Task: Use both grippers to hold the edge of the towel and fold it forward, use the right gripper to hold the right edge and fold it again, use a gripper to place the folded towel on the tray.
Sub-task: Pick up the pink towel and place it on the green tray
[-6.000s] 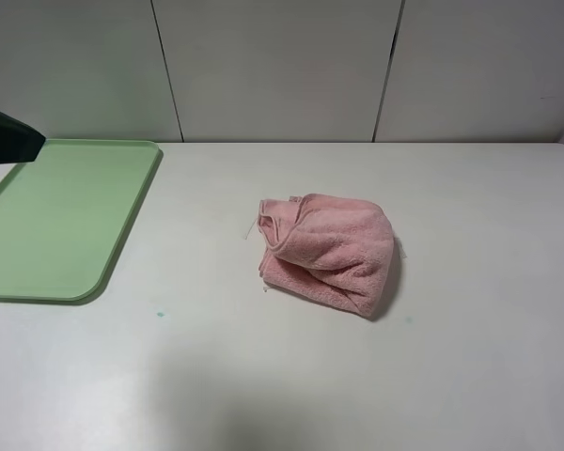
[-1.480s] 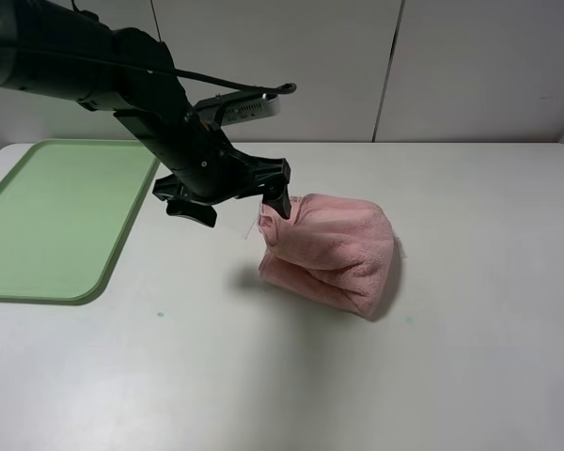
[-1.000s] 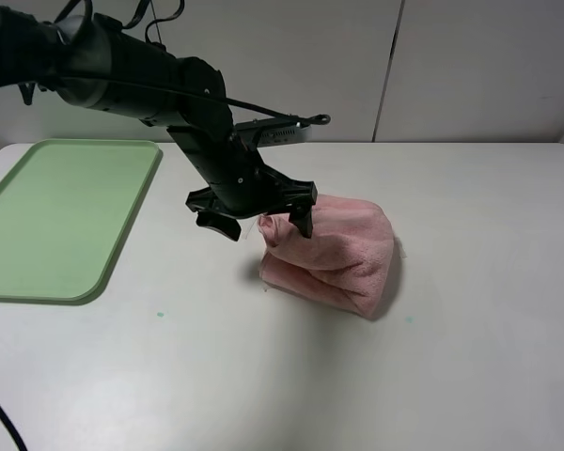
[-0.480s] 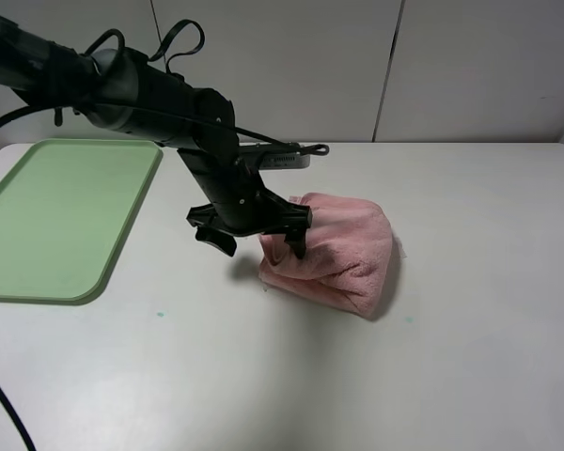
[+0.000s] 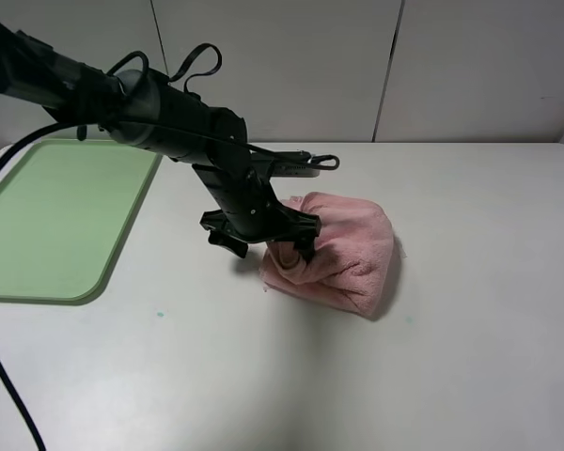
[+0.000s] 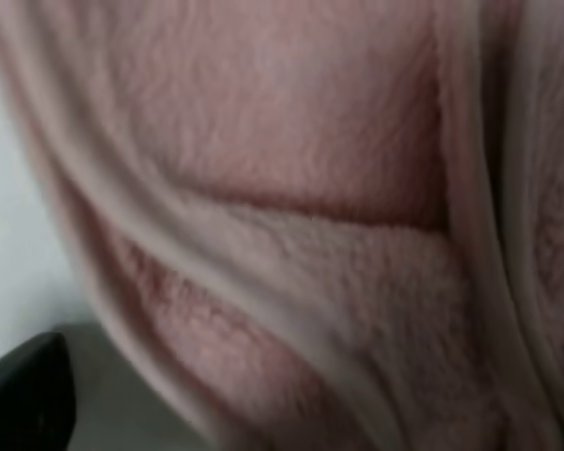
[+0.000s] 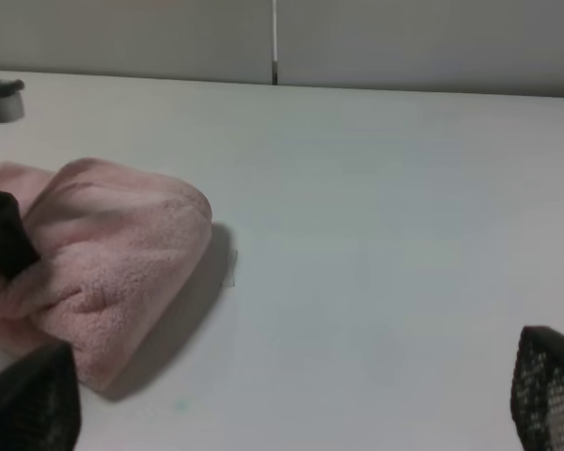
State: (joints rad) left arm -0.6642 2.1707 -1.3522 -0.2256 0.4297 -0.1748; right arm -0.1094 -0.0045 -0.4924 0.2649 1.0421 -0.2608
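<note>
- On the white tabletop (image 5: 470,338), near its middle, we record 1 pink towel (image 5: 343,249), bunched into a soft heap rather than laid flat, with rounded folds facing the near side.
- At the towel's left flank we record the left end effector (image 5: 268,235), black, its fingers spread wide: 1 finger (image 5: 305,239) presses into the plush, the other (image 5: 227,241) stands over bare tabletop just beside the cloth. We see nothing clamped between them.
- From the left wrist view we note the towel filling nearly the whole picture at close range, with a stitched hem (image 6: 470,235) running across the pile; 1 dark fingertip (image 6: 23,395) shows at the corner, and a sliver of tabletop beside it.
- At the far left of the tabletop we record 1 light-green tray (image 5: 113,254), low-rimmed, nothing lying on it, well apart from the towel.
- From the right wrist view we note the right end effector (image 7: 291,399), its 2 dark fingertips standing wide at opposite corners, holding nothing, with the towel well apart from it. The exterior high view does not show this end effector.
</note>
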